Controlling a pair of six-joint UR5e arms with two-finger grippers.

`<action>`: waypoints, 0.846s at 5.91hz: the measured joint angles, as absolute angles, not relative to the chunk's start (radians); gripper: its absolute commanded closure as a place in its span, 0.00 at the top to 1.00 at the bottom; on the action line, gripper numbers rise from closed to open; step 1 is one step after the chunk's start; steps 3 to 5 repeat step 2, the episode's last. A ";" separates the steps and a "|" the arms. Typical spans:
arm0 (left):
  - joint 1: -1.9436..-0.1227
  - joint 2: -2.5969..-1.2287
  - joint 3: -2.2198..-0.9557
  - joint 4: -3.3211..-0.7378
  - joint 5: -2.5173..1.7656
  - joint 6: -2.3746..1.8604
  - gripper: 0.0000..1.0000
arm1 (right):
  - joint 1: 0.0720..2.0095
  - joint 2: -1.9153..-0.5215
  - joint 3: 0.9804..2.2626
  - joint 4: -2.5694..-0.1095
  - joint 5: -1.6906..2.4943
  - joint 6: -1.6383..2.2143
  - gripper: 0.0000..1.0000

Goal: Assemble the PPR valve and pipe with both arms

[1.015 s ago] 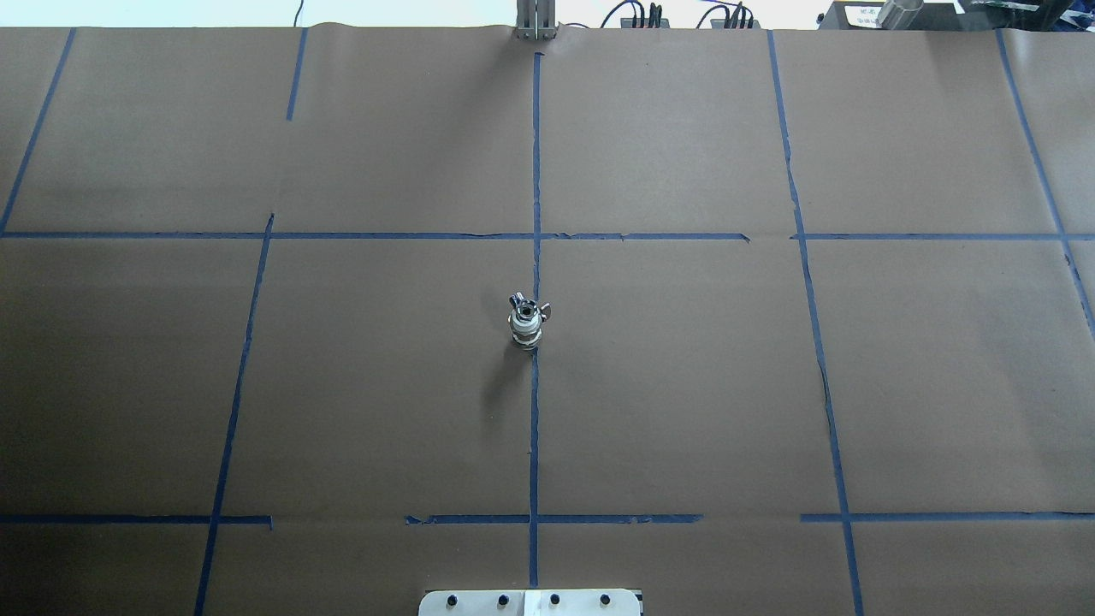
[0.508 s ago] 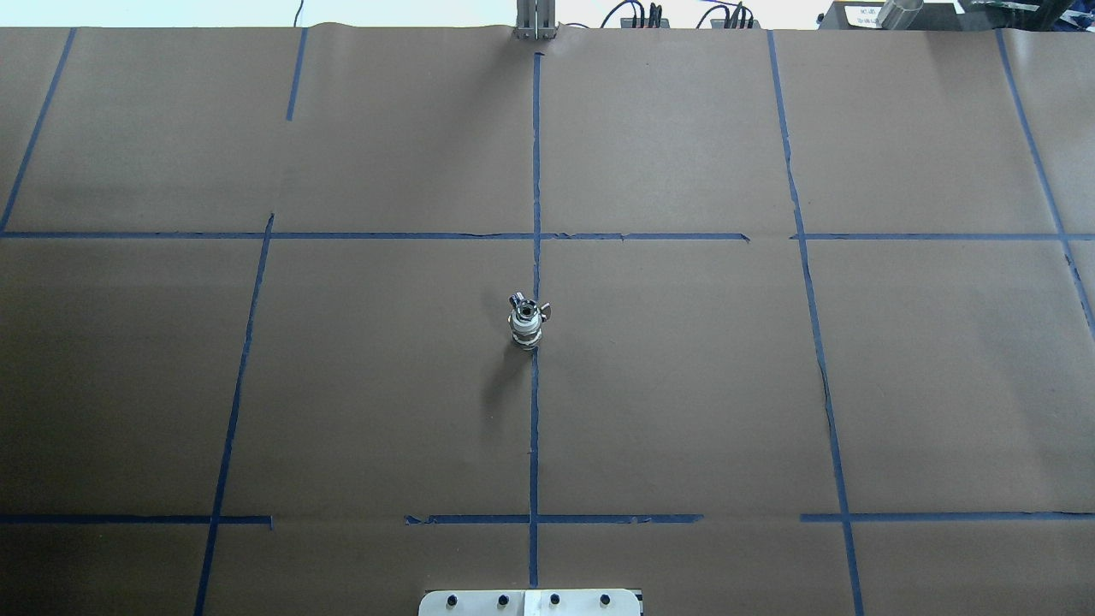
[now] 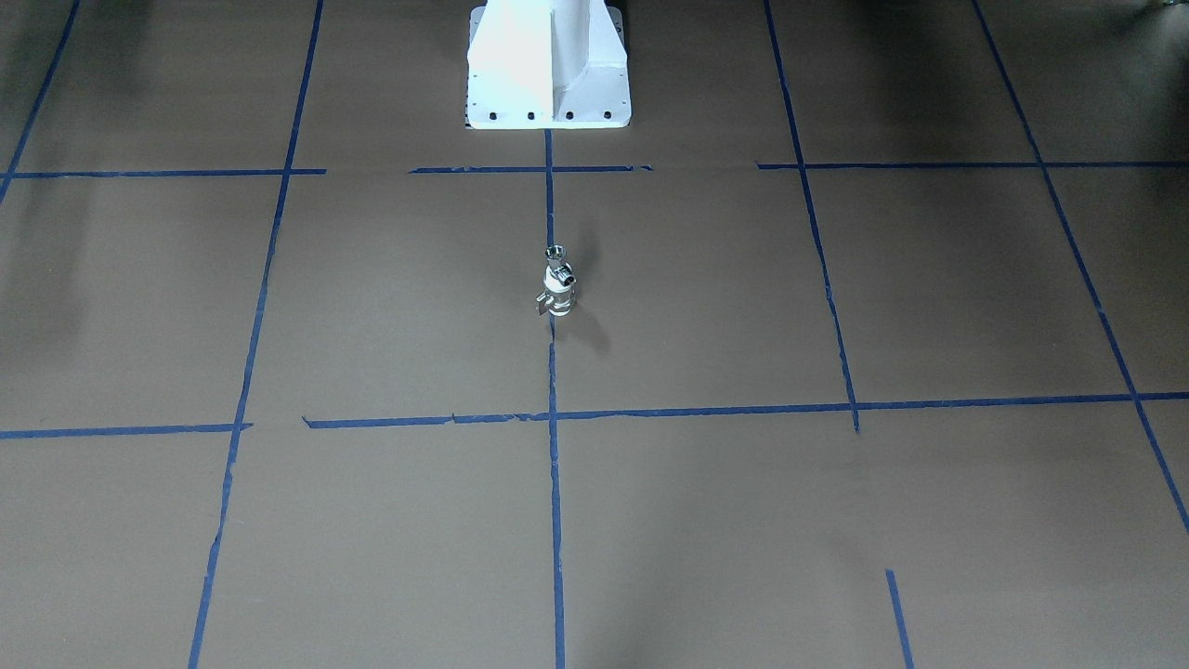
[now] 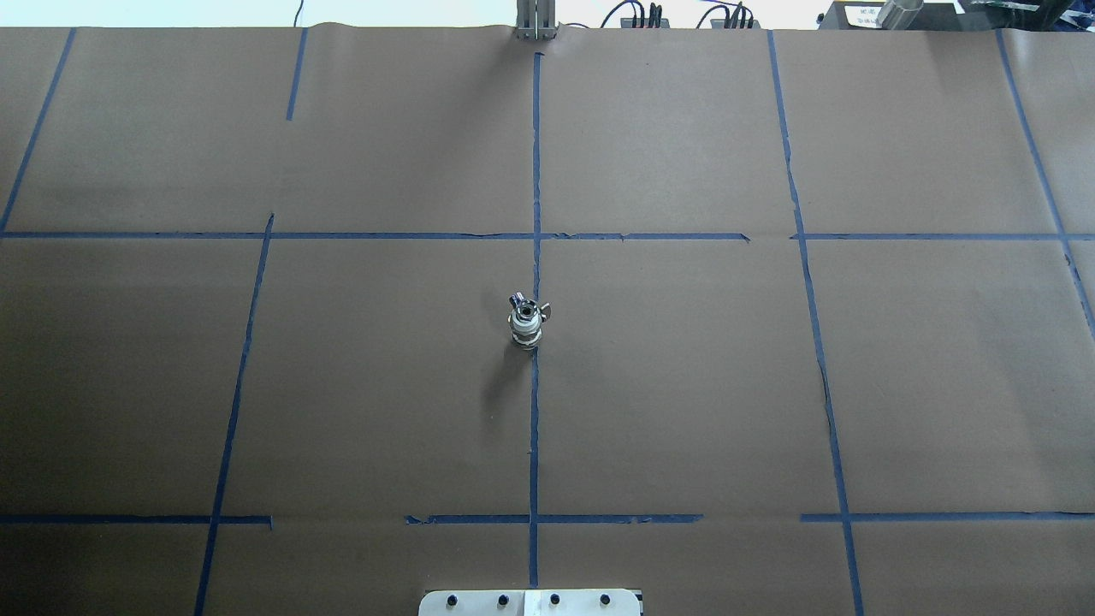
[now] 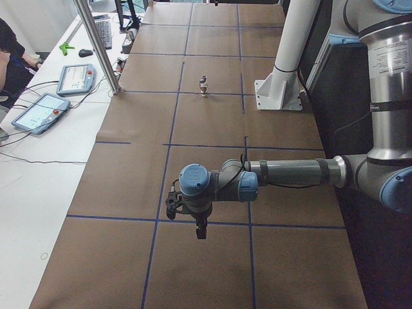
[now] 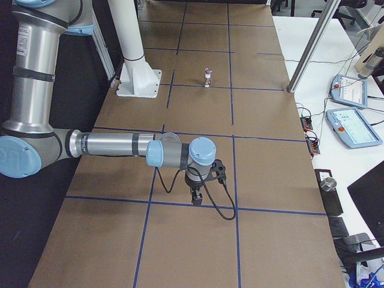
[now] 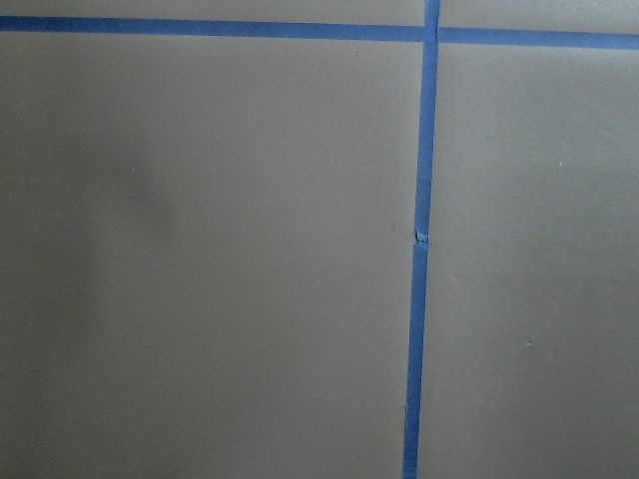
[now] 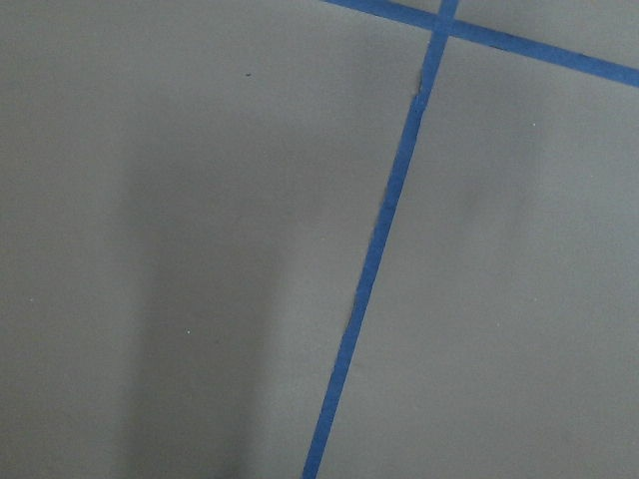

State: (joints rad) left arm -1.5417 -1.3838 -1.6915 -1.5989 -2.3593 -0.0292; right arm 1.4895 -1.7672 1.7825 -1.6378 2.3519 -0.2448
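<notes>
A small white-and-metal valve piece (image 4: pixel 528 321) stands upright on the centre tape line of the brown paper table; it also shows in the front view (image 3: pixel 557 283) and both side views (image 5: pixel 203 85) (image 6: pixel 208 77). I cannot tell whether a pipe is part of it. My left arm's gripper (image 5: pixel 201 228) hangs low over the paper far from the valve, near the table's left end. My right arm's gripper (image 6: pixel 196 197) hangs likewise near the right end. I cannot tell whether either is open or shut. Both wrist views show only paper and blue tape.
The white pedestal (image 3: pixel 548 65) stands at the robot's side of the table, behind the valve. Metal posts (image 5: pixel 96 45) (image 6: pixel 312 48) rise at the far edge. Teach pendants (image 5: pixel 38 111) (image 6: pixel 351 126) lie on the white side table. A person (image 5: pixel 9 58) sits beyond.
</notes>
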 measured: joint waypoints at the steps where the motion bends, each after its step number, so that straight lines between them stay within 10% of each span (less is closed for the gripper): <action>1: -1.542 -1.384 -1.691 -1.597 -2.359 -0.029 1.00 | 1.490 -1.767 1.782 -1.637 2.357 -0.245 1.00; 5: -1.542 -1.384 -1.691 -1.597 -2.359 -0.029 1.00 | 1.489 -1.767 1.782 -1.637 2.365 -0.245 1.00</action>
